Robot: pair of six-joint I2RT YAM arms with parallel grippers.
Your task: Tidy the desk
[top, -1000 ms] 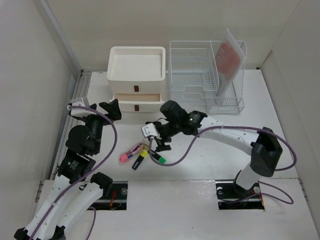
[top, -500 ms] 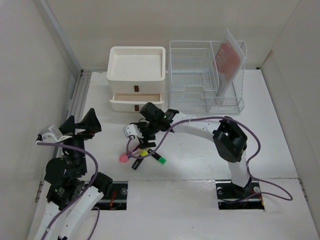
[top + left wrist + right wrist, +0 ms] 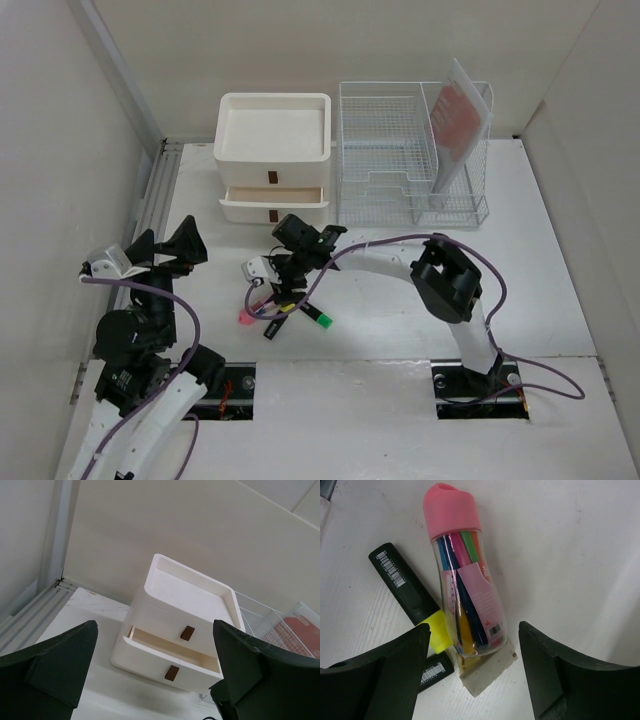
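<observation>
The left gripper hangs near the left edge of the desk, jaws wide and empty. Farther in, mid-desk, the right gripper stands spread over a pink-capped pen tube, a finger on either side, seemingly not touching it. A highlighter lies against the tube. At the back stand a drawer unit, lower drawer ajar, and a wire rack.
</observation>
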